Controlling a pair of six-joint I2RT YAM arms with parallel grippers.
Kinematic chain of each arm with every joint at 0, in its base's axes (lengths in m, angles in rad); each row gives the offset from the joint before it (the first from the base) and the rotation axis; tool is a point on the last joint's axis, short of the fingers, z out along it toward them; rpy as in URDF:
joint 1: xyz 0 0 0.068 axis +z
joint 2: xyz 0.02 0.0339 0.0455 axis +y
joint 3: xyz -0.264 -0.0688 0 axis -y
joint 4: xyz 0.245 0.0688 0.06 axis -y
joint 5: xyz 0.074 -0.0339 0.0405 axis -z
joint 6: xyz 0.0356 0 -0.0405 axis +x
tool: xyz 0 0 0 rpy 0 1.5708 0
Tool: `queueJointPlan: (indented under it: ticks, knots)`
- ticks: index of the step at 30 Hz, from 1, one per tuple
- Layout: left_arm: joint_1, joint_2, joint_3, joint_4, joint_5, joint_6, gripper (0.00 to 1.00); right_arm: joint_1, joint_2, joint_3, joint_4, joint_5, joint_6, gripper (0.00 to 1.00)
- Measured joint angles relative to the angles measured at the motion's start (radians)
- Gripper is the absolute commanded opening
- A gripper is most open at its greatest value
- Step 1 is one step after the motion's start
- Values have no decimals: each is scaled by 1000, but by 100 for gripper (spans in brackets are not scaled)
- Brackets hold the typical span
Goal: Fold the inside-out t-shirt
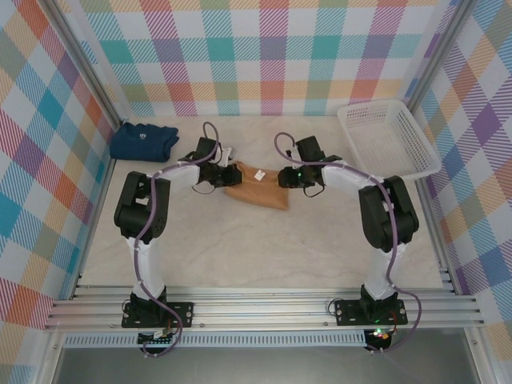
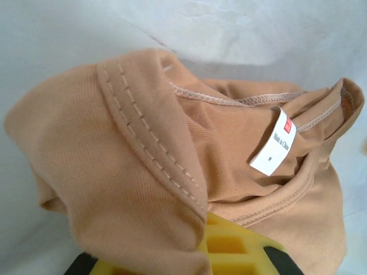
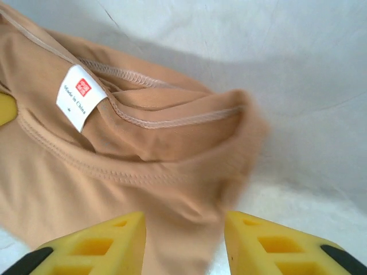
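Though folded, inside-out t-shirt (image 1: pixel 258 190) lengthwise left-to-right, collar (image 2: pixel 229 98) seemingly on the far side.

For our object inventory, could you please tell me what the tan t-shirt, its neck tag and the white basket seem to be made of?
Tan t-shirt: soft knit fabric, likely cotton jersey, matte; fine weave and stitched seams show.
Neck tag: thin white printed textile or paper-like label, smooth.
White basket: probably moulded plastic, slotted lattice walls.

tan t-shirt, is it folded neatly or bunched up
Folded neatly: the tan t-shirt sits as a compact rectangle, its fabric a little loose around the white neck tag.
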Motion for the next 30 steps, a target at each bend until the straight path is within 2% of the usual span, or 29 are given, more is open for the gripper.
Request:
queueJointPlan:
  ticks: [7, 12, 15, 21, 30]
  knots:
    - [74, -137, 163, -275, -272, 273, 0, -2, -181, -48, 7, 25, -14, 42]
    - [93, -161, 316, -369, -507, 447, 0, -4, -212, -116, 25, 1, -10, 43]
    - [116, -154, 407, -428, -596, 544, 0, -4, -214, -159, 28, -22, -6, 43]
    - [233, -73, 672, -514, -626, 683, 0, -4, -211, -178, 45, -60, 7, 43]
    - [378, 118, 978, -613, -515, 769, 0, -4, -161, -178, 70, -105, 30, 43]
